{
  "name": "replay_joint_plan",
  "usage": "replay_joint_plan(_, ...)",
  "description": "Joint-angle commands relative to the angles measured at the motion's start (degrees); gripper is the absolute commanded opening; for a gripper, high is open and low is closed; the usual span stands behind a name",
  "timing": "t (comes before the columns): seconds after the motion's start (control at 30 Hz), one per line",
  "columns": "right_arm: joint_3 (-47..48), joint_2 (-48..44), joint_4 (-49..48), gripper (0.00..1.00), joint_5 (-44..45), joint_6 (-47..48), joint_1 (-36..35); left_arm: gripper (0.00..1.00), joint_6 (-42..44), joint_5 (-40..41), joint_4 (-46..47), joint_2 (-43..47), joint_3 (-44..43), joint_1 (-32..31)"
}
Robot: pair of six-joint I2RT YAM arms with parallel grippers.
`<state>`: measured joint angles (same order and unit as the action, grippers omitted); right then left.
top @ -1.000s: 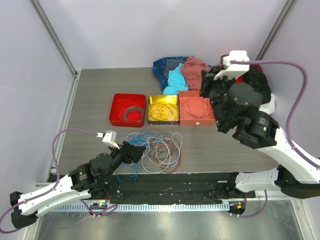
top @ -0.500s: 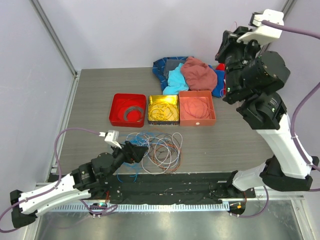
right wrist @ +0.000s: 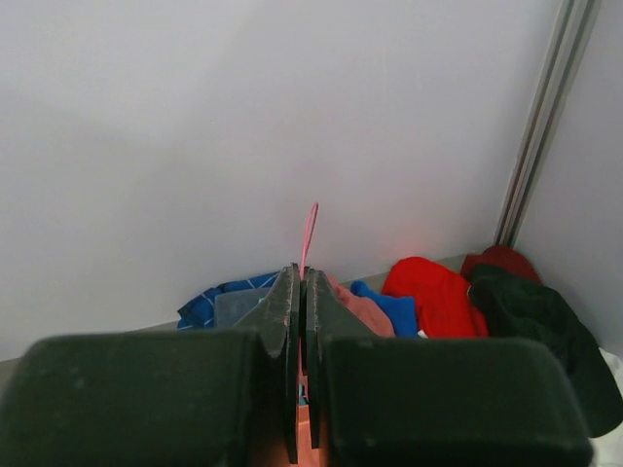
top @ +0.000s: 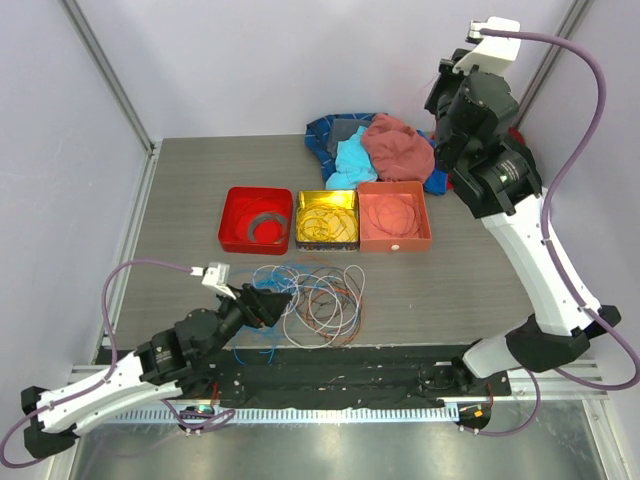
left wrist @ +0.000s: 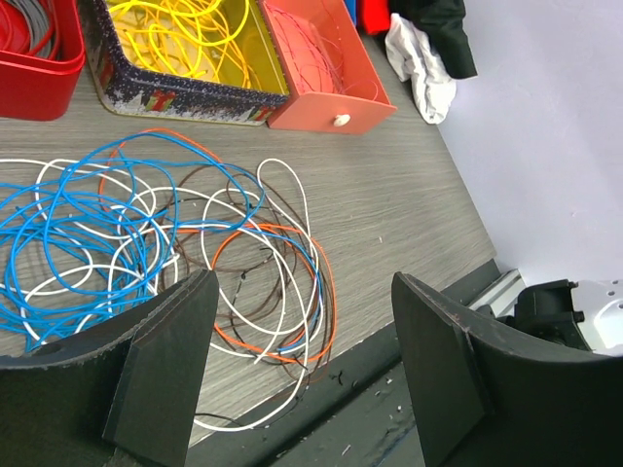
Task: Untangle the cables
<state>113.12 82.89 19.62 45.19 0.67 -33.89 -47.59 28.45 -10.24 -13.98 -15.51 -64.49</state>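
Cables (top: 310, 300) lie in a loose heap of blue, white, orange and brown loops on the table (top: 190, 190), between its near edge and a row of trays (top: 296, 232), just where they lay a second ago. The change is in the right claw (right wrist: 300, 277). It has swung back, already high, from over the orange tray (top: 428, 225) to near the back wall, clenched on a thin pink strand (right wrist: 311, 229), likely one wire's end. That leaves the heap to the left claw (top: 278, 305), which stays spread wide at its left side, grasping nothing. Blue loops reach the table's front edge and the trays sit close behind. Bare wood to the right looks the freest room for drawing a loop out.
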Motion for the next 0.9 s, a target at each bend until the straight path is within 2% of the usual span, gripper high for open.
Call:
replay_joint_plan(0.0,-2.29,0.69,-0.28,0.01,-6.59,-6.46,3.56,0.77,0.40,1.08,-1.88,1.58,0.13,-0.11)
replay_joint_plan(0.2,-5.27,2.36,-0.37,0.01,-9.59,-9.37,6.81,0.77,-0.13,1.52,-2.94,2.38,0.39,-0.11)
replay_joint_plan(0.6,-20.12,1.13,-6.61,0.01,-14.34,-13.32,10.51,0.77,-0.66,1.26,-1.36,-0.43,0.57,-0.11)
replay_joint_plan(0.87,-22.33,0.17,-9.15,0.01,-17.85,-15.61,10.42,0.77,-0.83,1.17,-0.22,-2.02,0.48,-0.20)
